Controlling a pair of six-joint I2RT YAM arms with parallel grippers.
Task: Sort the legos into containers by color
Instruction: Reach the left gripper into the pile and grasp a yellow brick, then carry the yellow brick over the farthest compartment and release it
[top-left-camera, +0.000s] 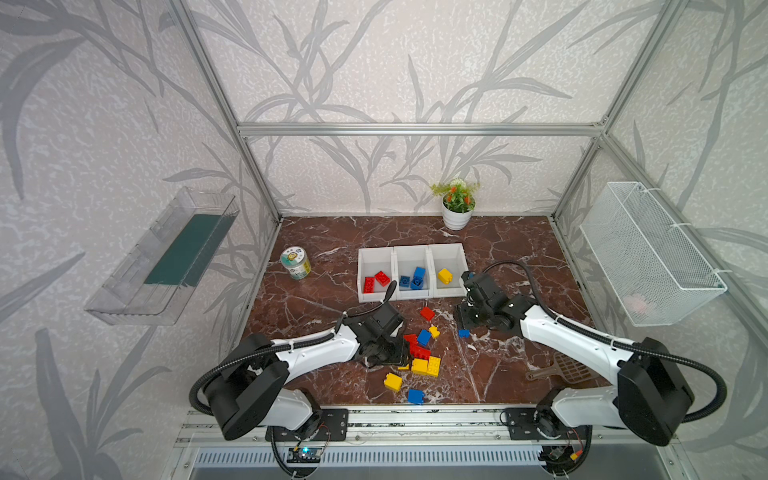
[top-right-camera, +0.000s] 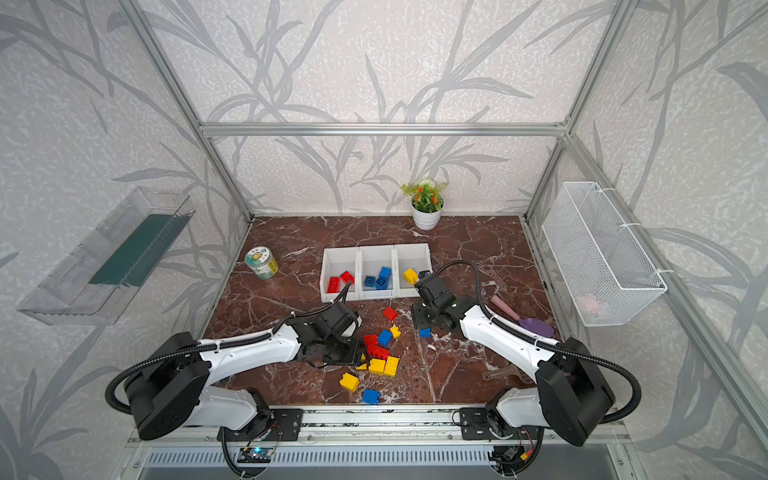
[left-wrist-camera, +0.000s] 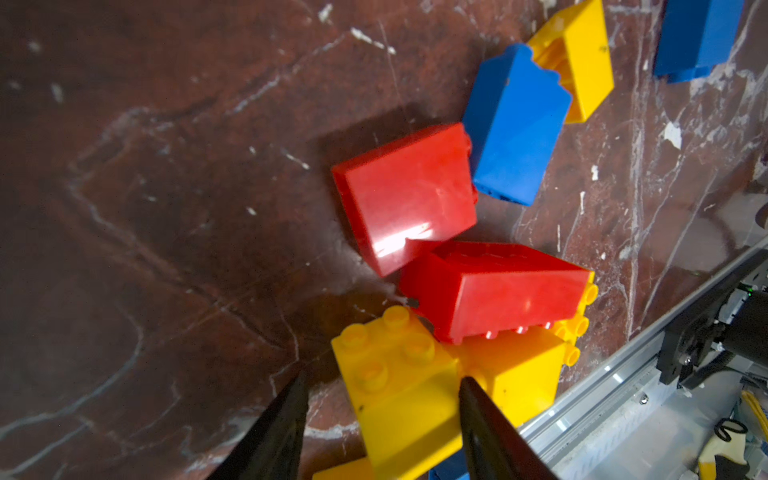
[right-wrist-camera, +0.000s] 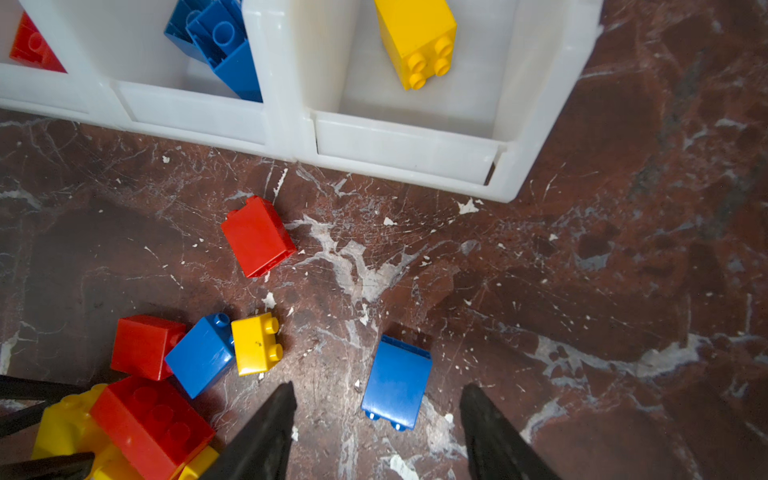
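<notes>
Three joined white containers (top-left-camera: 376, 254) stand mid-table: two red legos (top-left-camera: 376, 281) in the left bin, blue ones (top-left-camera: 414, 278) in the middle, a yellow one (top-left-camera: 444, 276) in the right. Several loose legos (top-left-camera: 424, 357) lie in front of them. My left gripper (left-wrist-camera: 384, 378) is low in that pile, jaws straddling a yellow lego (left-wrist-camera: 399, 374). One finger touches the lego and the other stands off with a gap. My right gripper (right-wrist-camera: 378, 387) hovers open over a lone blue lego (right-wrist-camera: 397, 380) lying on the table (top-left-camera: 464, 333).
A labelled tin (top-left-camera: 295, 262) lies at the left and a potted plant (top-left-camera: 457, 205) stands at the back. A brown scoop (top-left-camera: 569, 370) and a purple shovel (top-right-camera: 528, 322) lie under the right arm. A wire basket (top-left-camera: 648, 249) and a clear tray (top-left-camera: 166, 257) hang on the side walls.
</notes>
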